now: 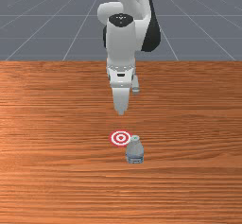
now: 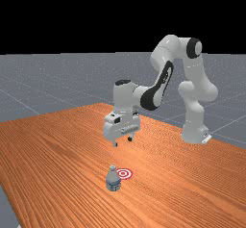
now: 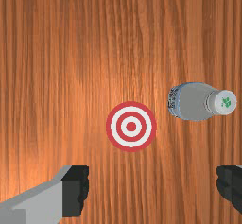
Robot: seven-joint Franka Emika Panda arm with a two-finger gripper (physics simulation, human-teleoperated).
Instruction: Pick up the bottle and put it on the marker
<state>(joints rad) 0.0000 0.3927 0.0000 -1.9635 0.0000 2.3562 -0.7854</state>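
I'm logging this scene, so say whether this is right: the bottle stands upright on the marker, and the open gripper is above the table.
The bottle stands upright beside the marker, not on it: the wrist view shows a strip of table between them. The open gripper is above the table, as noted.

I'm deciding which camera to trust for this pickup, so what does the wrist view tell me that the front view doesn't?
Only the wrist view makes plain that the gripper is open, its two fingers standing wide apart, and that the top of the bottle's cap has a green pattern.

Only the front view tells how the arm reaches in from the far edge of the table.

Both show the bottle beside the red-and-white marker, not on it.
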